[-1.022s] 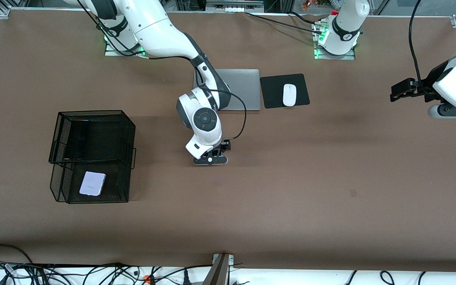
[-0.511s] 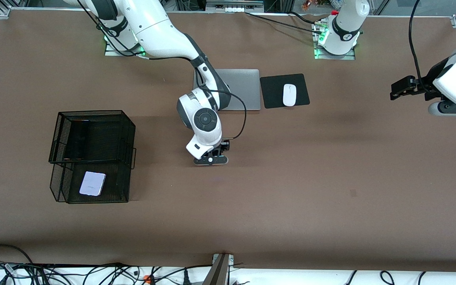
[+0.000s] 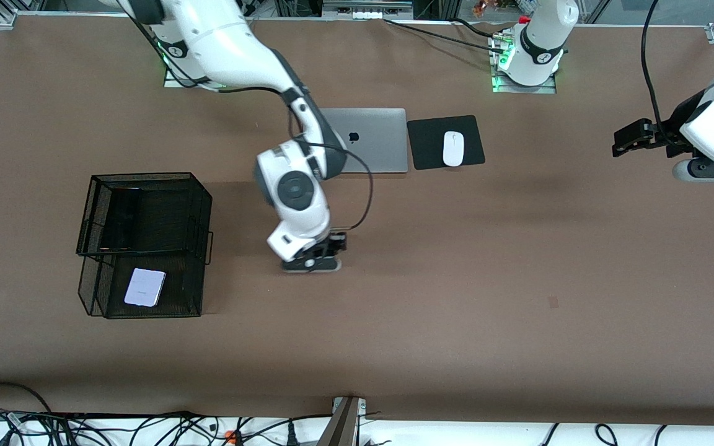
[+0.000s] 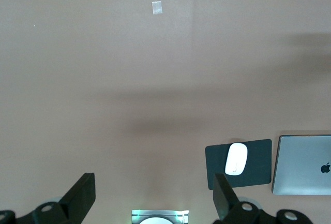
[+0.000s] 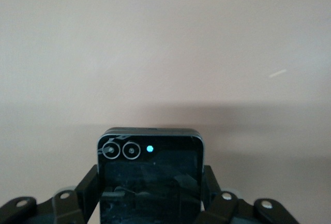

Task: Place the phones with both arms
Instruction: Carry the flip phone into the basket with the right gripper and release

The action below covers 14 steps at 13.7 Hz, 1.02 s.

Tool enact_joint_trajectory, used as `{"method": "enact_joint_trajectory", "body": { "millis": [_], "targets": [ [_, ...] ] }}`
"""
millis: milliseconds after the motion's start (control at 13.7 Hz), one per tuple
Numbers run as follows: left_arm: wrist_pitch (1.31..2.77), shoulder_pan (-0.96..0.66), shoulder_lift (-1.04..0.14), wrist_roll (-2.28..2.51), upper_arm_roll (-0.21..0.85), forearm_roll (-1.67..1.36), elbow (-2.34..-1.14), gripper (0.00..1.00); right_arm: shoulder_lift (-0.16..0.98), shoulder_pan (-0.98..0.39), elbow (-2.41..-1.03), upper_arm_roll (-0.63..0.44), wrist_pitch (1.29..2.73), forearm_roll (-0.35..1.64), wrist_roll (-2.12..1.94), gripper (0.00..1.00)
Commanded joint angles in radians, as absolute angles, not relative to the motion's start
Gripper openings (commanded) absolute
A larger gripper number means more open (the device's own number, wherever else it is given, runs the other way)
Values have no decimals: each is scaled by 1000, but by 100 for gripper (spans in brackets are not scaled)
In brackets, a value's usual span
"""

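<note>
While my right gripper (image 3: pixel 311 260) hangs over bare table (image 3: pixel 456 322) between the mesh basket (image 3: pixel 146 241) and the laptop (image 3: pixel 372 141), nearer the front camera than the laptop, its fingers can't be made out from the front. Pale lavender phone (image 3: pixel 144 287) lies in the basket's lower tray, the part nearest the camera; long black phone (image 3: pixel 123 217) sits in the upper tray. White mouse (image 3: pixel 453 148) on black pad (image 3: pixel 445 142), just beside the laptop toward my left arm's end. My left gripper (image 3: pixel 628 139) waits in the air, well apart from the laptop, at that same end.

Left wrist view: left gripper (image 4: pixel 155 198) spread wide, holding nothing, bare table under it; mouse (image 4: pixel 236 159), pad (image 4: pixel 243 164) and laptop (image 4: pixel 302 165) in sight.

Right wrist view: right gripper (image 5: pixel 150 198) clenched on the squarish black phone (image 5: pixel 150 177), fingers (image 5: pixel 85 190) pressing both edges, twin lenses and a small lit dot showing, brown table under it.
</note>
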<state>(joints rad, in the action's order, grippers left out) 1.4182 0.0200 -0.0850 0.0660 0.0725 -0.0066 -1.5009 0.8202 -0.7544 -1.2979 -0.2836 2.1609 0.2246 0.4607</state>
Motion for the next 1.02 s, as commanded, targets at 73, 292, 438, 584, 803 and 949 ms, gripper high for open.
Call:
{"method": "enact_joint_trajectory", "body": {
  "millis": [73,292,438,584,803,949],
  "targets": [
    [1431,25,-63,55,71,-28,-1528,100,654,-588,-1331,-317,1933,216,249,2],
    [1430,23,-63,54,74,-26,-1528,100,612,-578,-1350,-431,1807,219,126,2],
    [1430,23,-61,54,74,-26,-1526,100,551,-578,-1455,-459,1798,221,112,1],
    [1431,21,-63,55,75,-26,-1526,100,473,-578,-1604,-475,1857,218,80,1],
    [1431,21,-63,58,75,-28,-1526,100,440,-578,-1716,-521,1894,219,14,1],
    [1431,21,-63,58,75,-28,-1525,100,440,-578,-1732,-525,1898,221,11,1]
  ]
}}
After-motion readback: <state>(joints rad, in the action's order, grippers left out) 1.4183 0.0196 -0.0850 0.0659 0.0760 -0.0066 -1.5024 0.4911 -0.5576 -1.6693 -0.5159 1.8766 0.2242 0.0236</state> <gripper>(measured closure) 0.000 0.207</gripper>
